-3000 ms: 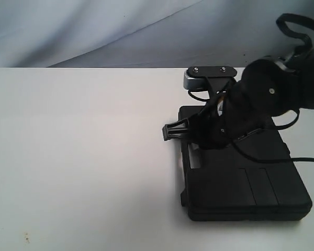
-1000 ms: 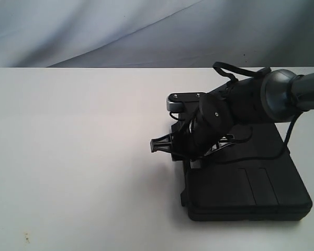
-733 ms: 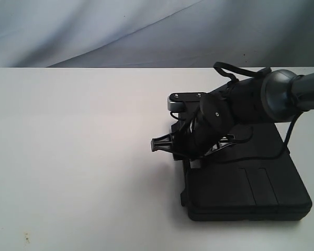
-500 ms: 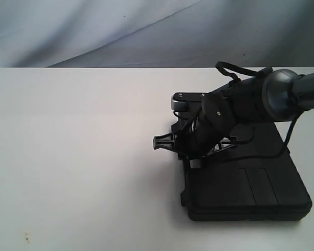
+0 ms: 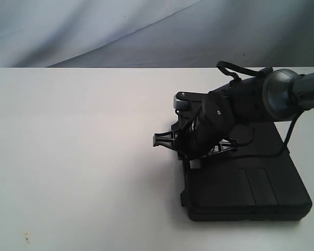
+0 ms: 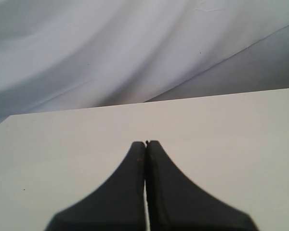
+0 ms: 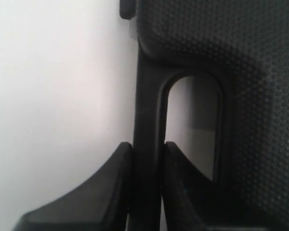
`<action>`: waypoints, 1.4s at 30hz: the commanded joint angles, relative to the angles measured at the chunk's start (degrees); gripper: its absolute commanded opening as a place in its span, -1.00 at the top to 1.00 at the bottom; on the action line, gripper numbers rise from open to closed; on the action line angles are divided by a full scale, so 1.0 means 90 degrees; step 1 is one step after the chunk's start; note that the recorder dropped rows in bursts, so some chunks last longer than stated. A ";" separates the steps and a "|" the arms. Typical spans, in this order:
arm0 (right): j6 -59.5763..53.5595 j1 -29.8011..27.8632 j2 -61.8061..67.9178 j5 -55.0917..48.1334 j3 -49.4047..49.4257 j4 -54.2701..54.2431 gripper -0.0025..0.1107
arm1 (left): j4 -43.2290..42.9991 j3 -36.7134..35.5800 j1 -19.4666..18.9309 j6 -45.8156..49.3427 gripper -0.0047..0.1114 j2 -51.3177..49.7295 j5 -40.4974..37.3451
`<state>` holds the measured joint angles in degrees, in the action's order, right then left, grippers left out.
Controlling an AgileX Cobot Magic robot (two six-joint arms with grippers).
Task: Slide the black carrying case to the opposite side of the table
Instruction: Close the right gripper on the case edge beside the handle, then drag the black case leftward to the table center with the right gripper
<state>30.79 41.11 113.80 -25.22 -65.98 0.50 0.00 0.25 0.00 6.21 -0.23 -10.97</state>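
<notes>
The black case [image 5: 246, 183] lies flat on the white table [image 5: 68, 157], at the right in the exterior view, its handle edge facing left. My right gripper [image 5: 186, 150] reaches down onto that edge. In the right wrist view my right gripper [image 7: 148, 144] is shut on the thin handle bar [image 7: 147, 106], one finger outside the case and one inside the cut-out slot [image 7: 192, 120]. The dotted lid [image 7: 241, 53] fills the right side of that view. My left gripper [image 6: 146, 143] is shut on nothing above bare table [image 6: 231, 130], outside the exterior view.
A grey cloth backdrop [image 5: 94, 31] hangs behind the table's far edge. White tabletop stretches to the left of the case. A few small specks [image 5: 26, 238] mark the near left corner. The right arm's cables [image 5: 235, 70] loop above the case.
Over three seconds the right arm has come down from above the lid onto the handle edge. In the last second it shifted slightly right. The case has not moved.
</notes>
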 commanded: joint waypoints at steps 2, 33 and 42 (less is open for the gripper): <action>-0.0014 0.0159 0.0299 -0.0311 -0.0346 -0.0202 0.96 | 0.0090 -0.0028 0.0000 -0.0004 0.92 0.0025 0.0058; 0.1141 0.1149 0.1824 0.0024 -0.2813 -0.1188 0.96 | 0.0090 -0.0028 0.0000 -0.0004 0.92 0.0025 0.0058; 0.1271 0.1206 0.1891 0.0239 -0.2829 -0.1223 0.96 | 0.0090 -0.0028 0.0000 -0.0004 0.92 0.0025 0.0058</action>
<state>40.55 51.27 129.25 -28.86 -91.49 -6.25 0.00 0.25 0.00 6.21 -0.23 -10.97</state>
